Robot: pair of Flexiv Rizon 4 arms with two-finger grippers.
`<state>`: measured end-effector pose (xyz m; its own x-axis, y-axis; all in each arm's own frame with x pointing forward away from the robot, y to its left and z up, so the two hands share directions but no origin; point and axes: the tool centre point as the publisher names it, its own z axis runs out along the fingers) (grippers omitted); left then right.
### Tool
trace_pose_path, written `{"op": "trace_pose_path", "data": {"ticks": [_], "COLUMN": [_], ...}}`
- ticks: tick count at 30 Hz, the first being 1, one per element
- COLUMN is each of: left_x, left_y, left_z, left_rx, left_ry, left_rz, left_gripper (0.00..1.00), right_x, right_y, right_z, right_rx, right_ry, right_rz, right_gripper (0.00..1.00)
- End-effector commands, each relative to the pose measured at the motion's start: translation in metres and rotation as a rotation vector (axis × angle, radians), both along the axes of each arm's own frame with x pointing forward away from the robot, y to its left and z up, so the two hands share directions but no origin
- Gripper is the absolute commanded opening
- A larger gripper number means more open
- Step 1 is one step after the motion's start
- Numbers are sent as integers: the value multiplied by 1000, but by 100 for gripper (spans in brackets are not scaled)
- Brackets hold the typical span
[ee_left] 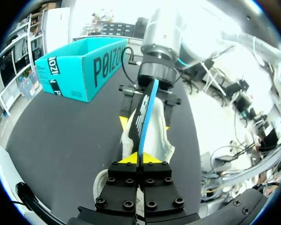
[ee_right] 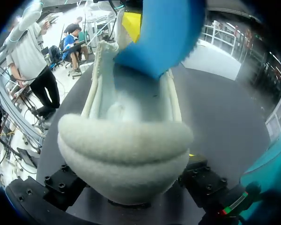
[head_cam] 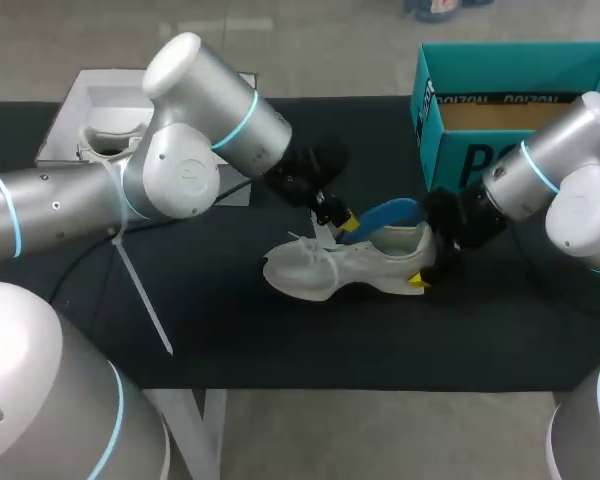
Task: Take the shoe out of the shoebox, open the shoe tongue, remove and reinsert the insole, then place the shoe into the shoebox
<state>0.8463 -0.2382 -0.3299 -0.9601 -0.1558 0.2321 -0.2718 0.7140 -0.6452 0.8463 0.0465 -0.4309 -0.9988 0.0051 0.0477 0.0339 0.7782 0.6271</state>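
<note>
Blue insole [head_cam: 385, 213] stands half out of the white sneaker [head_cam: 325, 268], pinched in your left gripper [head_cam: 342, 222]; your right gripper [head_cam: 427, 262] clamps the heel [head_cam: 410, 245]. Left wrist: the insole runs edge-on ahead of closed fingers [ee_left: 126, 159]. Right wrist: the heel fills the grip. You are likely on the insole step; hold the heel firm. Beneath lies black tabletop [head_cam: 230, 330]; the teal shoebox [head_cam: 460, 150] sits behind the right gripper.

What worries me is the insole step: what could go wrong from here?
The left gripper pinches the blue insole only at one end, so it may bend or slip when pushed. The right gripper holds just the heel of the shoe; the toe could swing on the table.
</note>
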Motion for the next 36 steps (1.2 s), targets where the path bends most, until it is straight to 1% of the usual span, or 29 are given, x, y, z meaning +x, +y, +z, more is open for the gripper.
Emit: {"op": "trace_pose_path", "data": {"ticks": [1, 5, 7, 14, 17, 20, 25, 36], "left_x": [1, -1, -3, -13, -15, -11, -6, -4], "left_y": [9, 5, 2, -7, -9, -11, -16, -30], "left_z": [7, 21, 27, 54, 61, 60, 52, 42], "left_rx": [-166, -234, -241, -210, -188, -158, -156, -144], "left_ry": [33, 67, 69, 49, 36, 29, 54, 76], "left_rz": [-11, -39, -52, -130, -150, -150, -152, -171], "left_gripper": [0, 0, 0, 0, 0, 0, 0, 0], "right_x": [-1, -1, -1, -1, -1, -1, -1, -1], "right_y": [1, 1, 1, 1, 1, 1, 1, 1], "right_z": [-1, -1, -1, -1, -1, -1, -1, -1], "right_rx": [-3, -3, -3, -3, -3, -3, -3, -3], "right_ry": [-1, -1, -1, -1, -1, -1, -1, -1], "right_rz": [-1, -1, -1, -1, -1, -1, -1, -1], "right_gripper": [0, 0, 0, 0, 0, 0, 0, 0]}}
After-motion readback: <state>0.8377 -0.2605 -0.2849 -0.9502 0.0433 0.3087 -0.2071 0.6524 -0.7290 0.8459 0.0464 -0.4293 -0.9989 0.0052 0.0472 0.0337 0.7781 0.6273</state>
